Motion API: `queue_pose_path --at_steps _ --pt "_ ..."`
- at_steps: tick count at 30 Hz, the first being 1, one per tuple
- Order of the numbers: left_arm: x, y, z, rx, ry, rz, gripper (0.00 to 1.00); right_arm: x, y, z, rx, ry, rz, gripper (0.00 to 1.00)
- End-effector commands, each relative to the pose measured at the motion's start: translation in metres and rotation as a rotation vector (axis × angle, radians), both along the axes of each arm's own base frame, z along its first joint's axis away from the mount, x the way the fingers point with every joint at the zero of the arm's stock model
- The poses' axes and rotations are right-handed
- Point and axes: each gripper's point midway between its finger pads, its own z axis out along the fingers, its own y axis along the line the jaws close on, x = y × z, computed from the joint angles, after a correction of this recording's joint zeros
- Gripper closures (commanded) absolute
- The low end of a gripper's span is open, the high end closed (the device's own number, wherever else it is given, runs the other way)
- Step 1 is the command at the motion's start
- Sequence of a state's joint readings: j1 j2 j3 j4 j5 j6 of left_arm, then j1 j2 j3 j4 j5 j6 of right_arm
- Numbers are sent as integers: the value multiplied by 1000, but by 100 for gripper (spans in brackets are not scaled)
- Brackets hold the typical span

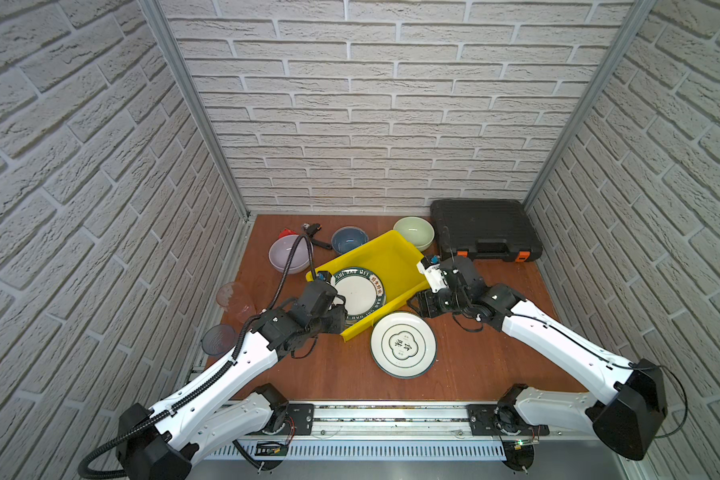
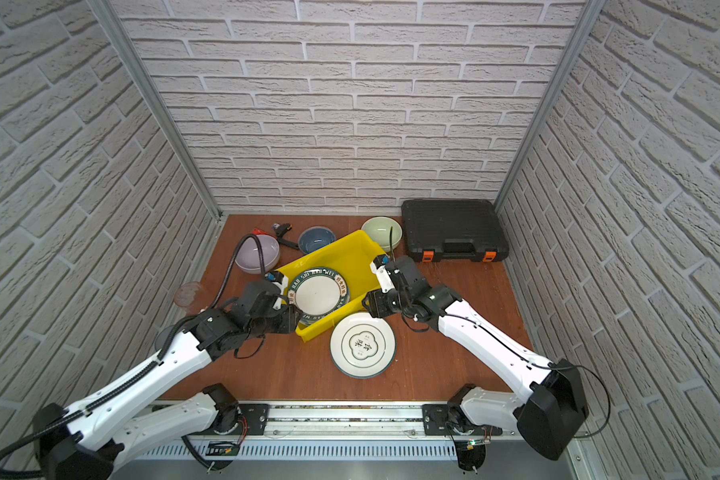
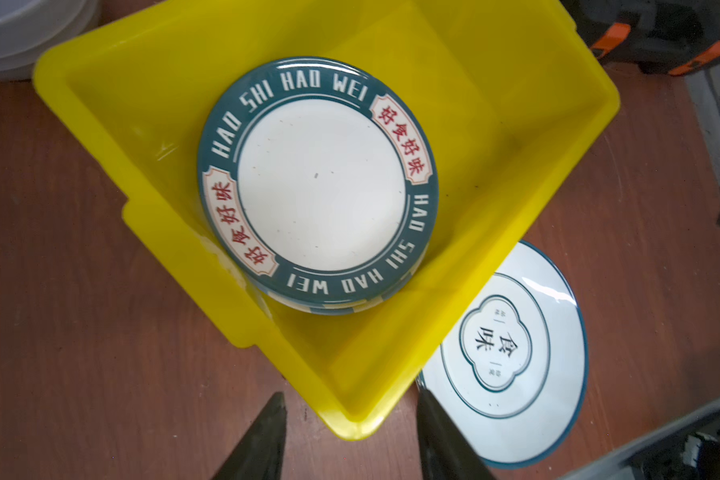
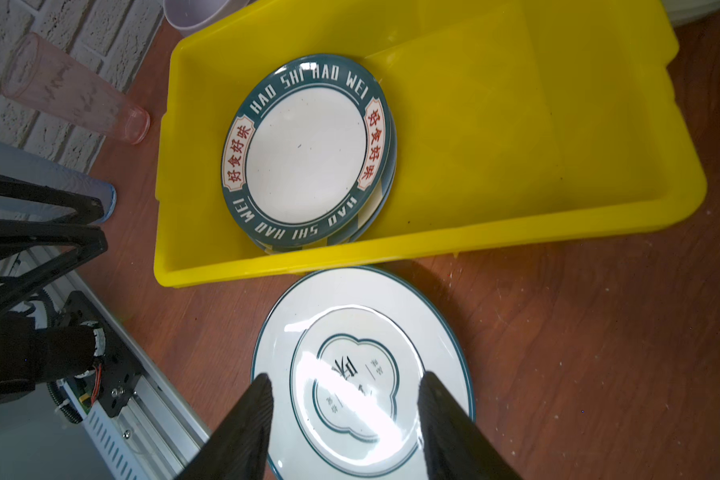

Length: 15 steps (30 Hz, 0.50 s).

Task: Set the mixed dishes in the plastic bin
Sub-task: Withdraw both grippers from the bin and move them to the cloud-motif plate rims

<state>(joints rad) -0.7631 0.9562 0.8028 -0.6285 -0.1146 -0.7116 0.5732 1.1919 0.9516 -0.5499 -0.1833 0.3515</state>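
At centre frame in both top views, a yellow bin (image 1: pixel 391 253) sits on the table (image 1: pixel 329 374), a lettered plate (image 1: pixel 358 293) lying inside. A second plate (image 1: pixel 403 345) lies just below it. The left gripper (image 3: pixel 352 395), half open and empty, hangs by the bin's corner; the right gripper (image 4: pixel 346 375), also half open and empty, hangs over that second plate.

Stacked plates (image 1: pixel 359 294) fill near half of yellow bin (image 1: pixel 391 258); far half free.
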Motion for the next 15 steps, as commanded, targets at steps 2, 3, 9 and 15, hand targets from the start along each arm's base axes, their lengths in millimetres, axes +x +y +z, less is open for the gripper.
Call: queue_pose_path --at_steps 2,3,9,15 --pt "-9 -22 -2 -33 -62 -15 49 -13 -14 -21 39 62 -42 46" --pt "-11 -27 -3 -38 -66 -25 49 -16 -18 -26 43 78 -52 47" --pt "-24 -55 -15 -30 -78 -74 52 -23 -36 -47 60 127 -111 54" --pt "-31 -82 -32 -49 -53 -75 56 -30 -41 -62 80 166 -118 57"
